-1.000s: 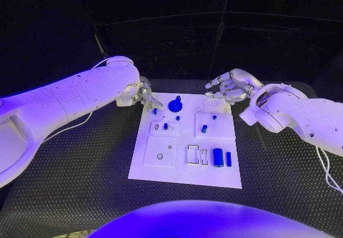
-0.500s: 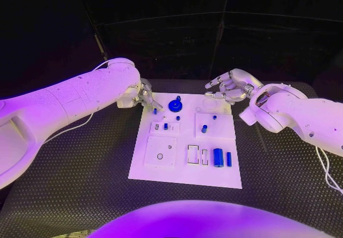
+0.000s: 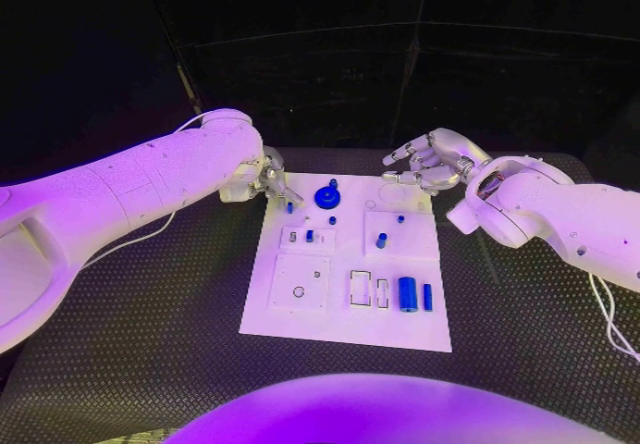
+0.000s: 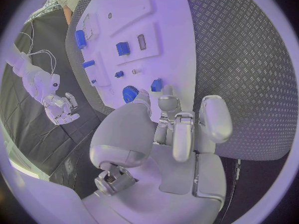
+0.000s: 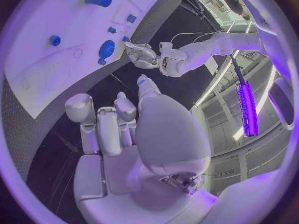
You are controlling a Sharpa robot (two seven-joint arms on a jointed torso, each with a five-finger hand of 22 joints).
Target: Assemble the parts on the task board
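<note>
Progress looks early to middling, I'd say. The task board (image 3: 350, 319) sits mid-table, and several small blue parts seem seated already: a little peg (image 3: 308, 236) in the raised block on the left side, another peg (image 3: 380, 240) on the square plate to its right, and a round blue gear (image 3: 326, 196) near the far edge. Down at the near end a fat blue cylinder (image 3: 407, 294) and a slim blue bar (image 3: 427, 296) lie loose beside empty rectangular slots (image 3: 360, 288), and the round hole (image 3: 298, 291) in the lower left plate is unfilled, so plenty is left.

The left hand (image 3: 267, 178) is at the board's far left corner, fingertips (image 4: 167, 103) slightly apart right at a tiny blue piece (image 4: 156, 85); whether it's actually pinched or just touched I can't tell. The right hand (image 3: 427, 159) hovers off the far right corner, fingers (image 5: 102, 124) loosely curled and apart, holding nothing.

The board itself is a flat white plate with raised white sub-plates on it.
</note>
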